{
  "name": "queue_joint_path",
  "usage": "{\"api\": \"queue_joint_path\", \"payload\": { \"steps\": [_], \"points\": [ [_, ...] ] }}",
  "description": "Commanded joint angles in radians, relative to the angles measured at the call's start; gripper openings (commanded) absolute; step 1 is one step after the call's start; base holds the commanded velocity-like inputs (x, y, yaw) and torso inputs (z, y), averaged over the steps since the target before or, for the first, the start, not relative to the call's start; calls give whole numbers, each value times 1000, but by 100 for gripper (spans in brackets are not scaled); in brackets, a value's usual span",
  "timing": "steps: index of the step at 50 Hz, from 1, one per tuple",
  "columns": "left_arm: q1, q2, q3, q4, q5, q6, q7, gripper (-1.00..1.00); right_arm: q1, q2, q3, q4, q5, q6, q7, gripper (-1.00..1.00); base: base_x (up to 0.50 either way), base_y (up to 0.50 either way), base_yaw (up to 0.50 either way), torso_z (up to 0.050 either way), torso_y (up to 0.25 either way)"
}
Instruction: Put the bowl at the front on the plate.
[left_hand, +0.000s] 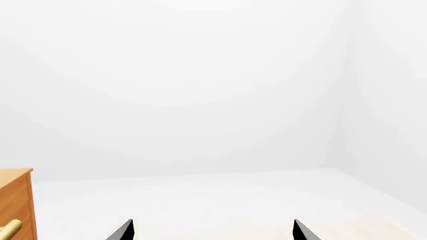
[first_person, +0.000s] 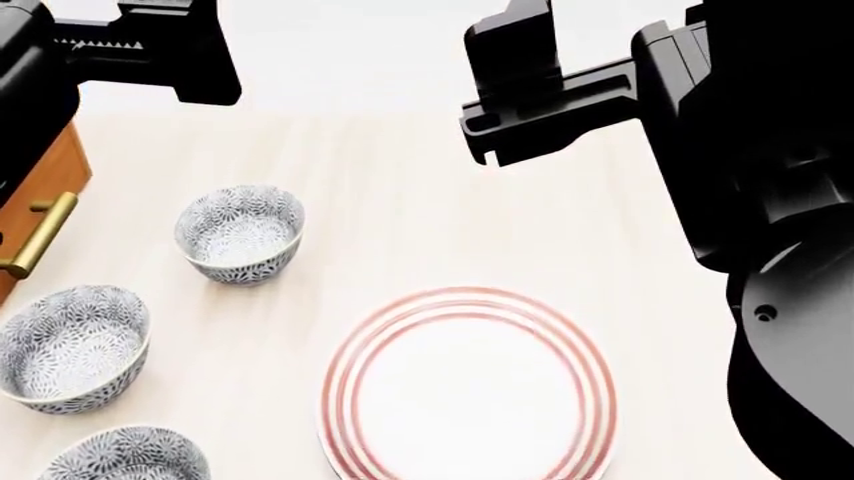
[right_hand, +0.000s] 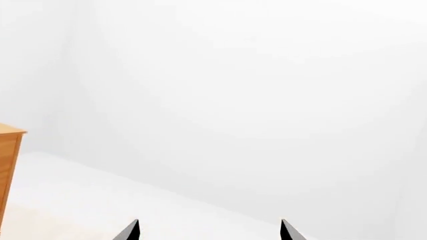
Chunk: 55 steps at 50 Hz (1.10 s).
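Three small white bowls with grey-blue floral pattern sit on the pale wooden tabletop (first_person: 400, 210), one (first_person: 242, 232) farther back, two (first_person: 74, 345) nearer. A brown wooden cabinet (first_person: 40, 215) with brass handle (first_person: 36, 238) stands left of them.

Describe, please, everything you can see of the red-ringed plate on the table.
The plate is large, round and white, looks like glazed ceramic, and has three thin red concentric rings near its rim. It lies flat and upright on the pale table, and its near edge is cut off by the bottom of the head view. Nothing rests on it and nothing touches it; the three patterned bowls stand apart to its left. Neither wrist view shows it.
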Motion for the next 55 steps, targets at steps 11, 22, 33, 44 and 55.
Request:
{"api": "queue_joint_path", "payload": {
  "steps": [11,22,33,44,55],
  "points": [
    [13,-18,11,-11,-23,20,-18,100,-4,17,-21,3,18,-41,12,100,138,0,0,0,0],
    [1,40,-119,-76,-176,-158,-161,100,-1,27,-26,-1,33,-43,23,100,0,0,0,0,0],
    [30,16,-101,-150,-395,-168,-345,100,-12,34,-18,-8,55,-47,38,100,0,0,0,0,0],
    [67,-6,-51,-197,-455,-147,-406,100,-21,43,-15,-12,68,-57,48,100,0,0,0,0,0],
    [125,-34,-2,-204,-457,-112,-403,100,-22,50,-26,-4,74,-69,50,100,0,0,0,0,0]
  ]
}}
